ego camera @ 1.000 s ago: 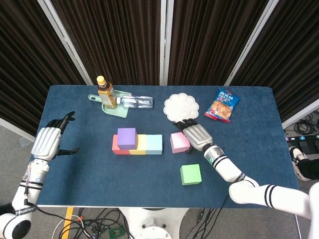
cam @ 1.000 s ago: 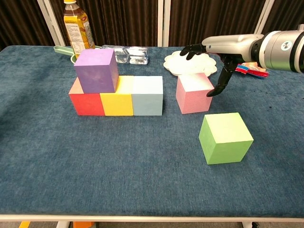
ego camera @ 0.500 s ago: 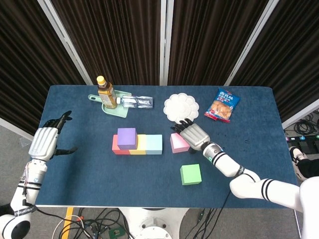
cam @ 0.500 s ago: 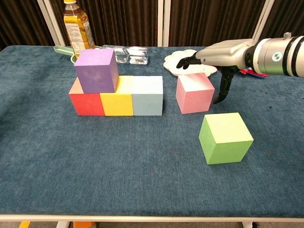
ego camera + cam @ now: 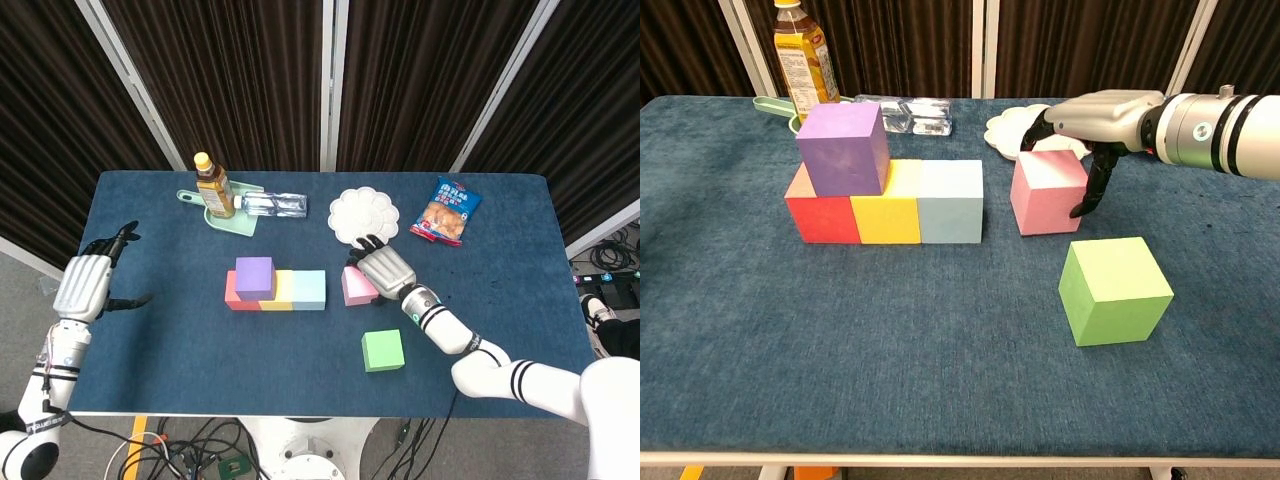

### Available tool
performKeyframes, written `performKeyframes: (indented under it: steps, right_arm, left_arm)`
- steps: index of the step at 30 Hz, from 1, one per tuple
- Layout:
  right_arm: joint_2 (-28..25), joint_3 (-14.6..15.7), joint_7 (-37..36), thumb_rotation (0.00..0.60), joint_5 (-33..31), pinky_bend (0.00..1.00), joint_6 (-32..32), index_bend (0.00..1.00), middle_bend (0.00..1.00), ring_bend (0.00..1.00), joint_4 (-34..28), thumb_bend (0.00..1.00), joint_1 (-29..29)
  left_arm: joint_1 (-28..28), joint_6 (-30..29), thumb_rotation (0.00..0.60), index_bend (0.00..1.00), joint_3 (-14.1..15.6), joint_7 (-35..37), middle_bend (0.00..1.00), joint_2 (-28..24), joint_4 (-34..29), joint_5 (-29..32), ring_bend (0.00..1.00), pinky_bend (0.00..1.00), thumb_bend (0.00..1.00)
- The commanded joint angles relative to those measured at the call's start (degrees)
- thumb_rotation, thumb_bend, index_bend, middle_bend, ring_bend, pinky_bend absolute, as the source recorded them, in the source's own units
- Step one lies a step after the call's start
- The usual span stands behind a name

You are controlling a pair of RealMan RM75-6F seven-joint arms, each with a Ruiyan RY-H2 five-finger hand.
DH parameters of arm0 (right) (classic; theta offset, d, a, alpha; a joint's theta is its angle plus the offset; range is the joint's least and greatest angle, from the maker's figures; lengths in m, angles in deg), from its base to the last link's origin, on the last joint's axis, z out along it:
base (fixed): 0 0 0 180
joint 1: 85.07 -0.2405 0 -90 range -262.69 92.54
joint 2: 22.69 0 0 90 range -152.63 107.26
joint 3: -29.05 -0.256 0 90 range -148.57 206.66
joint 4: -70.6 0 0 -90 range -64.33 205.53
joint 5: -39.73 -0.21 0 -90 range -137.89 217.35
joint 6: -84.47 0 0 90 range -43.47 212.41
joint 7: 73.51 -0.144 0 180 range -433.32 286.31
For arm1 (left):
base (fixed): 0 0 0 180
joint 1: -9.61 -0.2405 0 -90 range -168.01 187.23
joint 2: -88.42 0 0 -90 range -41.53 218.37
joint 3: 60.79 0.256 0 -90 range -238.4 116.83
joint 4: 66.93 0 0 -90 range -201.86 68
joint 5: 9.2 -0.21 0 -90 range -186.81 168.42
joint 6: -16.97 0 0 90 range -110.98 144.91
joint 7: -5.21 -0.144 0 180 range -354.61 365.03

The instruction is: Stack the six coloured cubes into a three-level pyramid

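**Right hand clamped over the pink cube**

We start at our right hand (image 5: 1095, 120), draped over the top of the pink cube (image 5: 1048, 192): fingers (image 5: 1087, 196) reach down its right face, others curl over the far edge, so we are gripping it. The cube sits on the blue table (image 5: 890, 340), and whether it has lifted clear we cannot tell.

At nine o'clock from that cube, just beside it with a narrow gap, runs our base row: light blue cube (image 5: 951, 201), yellow cube (image 5: 890, 204) and red cube (image 5: 820, 212), touching side by side. The purple cube (image 5: 843, 148) rides on top, straddling red and yellow.

At five o'clock from the pink cube the green cube (image 5: 1113, 289) stands alone, near it but apart.

Out at twelve o'clock lies the white flower-shaped plate (image 5: 362, 212), with the snack bag (image 5: 446, 211) at its three o'clock. Far left at the back, the tea bottle (image 5: 213, 186) stands upright on a green board (image 5: 232, 224), a clear bottle (image 5: 274, 204) lying beside it.

Our left hand (image 5: 84, 285) hovers off the table's nine o'clock edge, fingers spread, holding nothing.
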Motion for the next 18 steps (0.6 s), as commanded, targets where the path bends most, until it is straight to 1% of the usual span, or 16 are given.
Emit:
performKeyframes:
  steps: [1,3,7,11,14,18]
  right_arm:
    - [-1.7,-1.0,-0.1,0.600,-1.2,0.00,-1.4,0.37,0.18,0.00,-2.6,0.09,0.8]
    - [-4.0,-2.0,0.2,0.600,-2.4,0.00,-2.0,0.37,0.18,0.00,-5.4,0.09,1.1]
    - [-9.6,-3.4,1.1,0.600,-5.9,0.00,-1.5,0.38,0.19,0.00,-12.3,0.09,1.0]
    - [-15.0,-4.9,2.4,0.600,-10.5,0.00,-0.7,0.39,0.19,0.00,-18.7,0.09,0.1]
    - [-16.9,-5.2,4.2,0.600,-14.8,0.00,0.5,0.39,0.19,0.00,-21.5,0.09,-1.7]
    - [-16.7,-5.0,7.8,0.600,-22.3,0.00,0.4,0.39,0.19,0.00,-23.5,0.09,-5.3]
  left_arm:
    - [-0.1,-0.1,0.600,0.07,0.0,0.1,0.19,-0.1,0.0,-0.3,0.24,0.22,0.04]
    - [-0.2,-0.1,0.600,0.07,0.1,0.1,0.19,-0.2,-0.1,-0.6,0.24,0.22,0.04]
    - [-0.4,-0.4,0.600,0.07,0.2,0.1,0.19,-0.3,-0.4,-1.2,0.24,0.22,0.04]
    - [-0.6,-0.8,0.600,0.07,0.2,-0.2,0.19,-0.7,-0.7,-1.8,0.24,0.22,0.04]
    - [-0.6,-0.6,0.600,0.07,0.4,-0.9,0.19,-1.0,-0.7,-2.1,0.24,0.22,0.04]
    - [-0.5,-0.6,0.600,0.07,1.2,-3.9,0.19,-0.7,-0.1,-3.1,0.24,0.22,0.04]
